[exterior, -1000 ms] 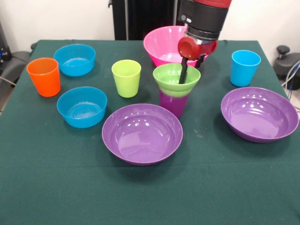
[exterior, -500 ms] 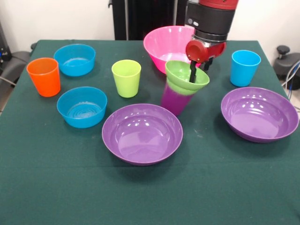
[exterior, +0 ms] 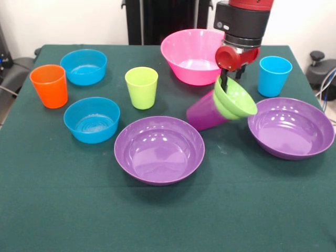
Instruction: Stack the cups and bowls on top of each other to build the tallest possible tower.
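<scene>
Toppling is the condition noted in the front view, the only view supplied: the purple cup (exterior: 206,116) leans hard toward the picture's right, its base edge on the green table (exterior: 63,210), with the small green bowl (exterior: 234,98) seated in its mouth and tipped almost on its side. The gripper (exterior: 224,80) hangs directly above, one dark finger (exterior: 224,81) reaching down at the bowl's upper rim. It does not clamp that rim but merely touches it; how wide it stands cannot be told.

The tower thus amounts to two pieces, neither upright. One wide purple bowl (exterior: 159,149) sits just in front of the cup, the other (exterior: 290,127) just beside the green bowl at right. The pink bowl (exterior: 193,54) stands behind; the light blue cup (exterior: 274,75) near it at right. The lime cup (exterior: 141,86), orange cup (exterior: 49,85) and two blue bowls (exterior: 83,66) (exterior: 92,119) stand apart at left, unstacked.

Judgement: the stacking step is failing. The next move calls for righting the cup and reseating the green bowl level.
</scene>
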{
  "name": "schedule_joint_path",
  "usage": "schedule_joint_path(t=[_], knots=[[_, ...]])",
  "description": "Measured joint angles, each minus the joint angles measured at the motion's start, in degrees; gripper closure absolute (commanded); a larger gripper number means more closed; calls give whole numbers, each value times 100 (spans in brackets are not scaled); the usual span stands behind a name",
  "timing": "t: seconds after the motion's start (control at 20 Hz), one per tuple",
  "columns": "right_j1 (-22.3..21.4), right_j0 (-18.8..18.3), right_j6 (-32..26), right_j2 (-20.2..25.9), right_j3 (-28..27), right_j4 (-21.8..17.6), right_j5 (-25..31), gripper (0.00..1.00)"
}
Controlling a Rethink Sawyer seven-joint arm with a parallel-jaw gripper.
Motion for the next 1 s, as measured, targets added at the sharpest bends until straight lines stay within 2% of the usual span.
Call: schedule_joint_path(t=[0.5, 0.85, 1.0], knots=[[-310, 282, 0, -362, 2, -107, 190, 0], [-510, 232, 0, -518, 6, -232, 259, 0], [-498, 37, 0, -436, 10, -231, 247, 0]])
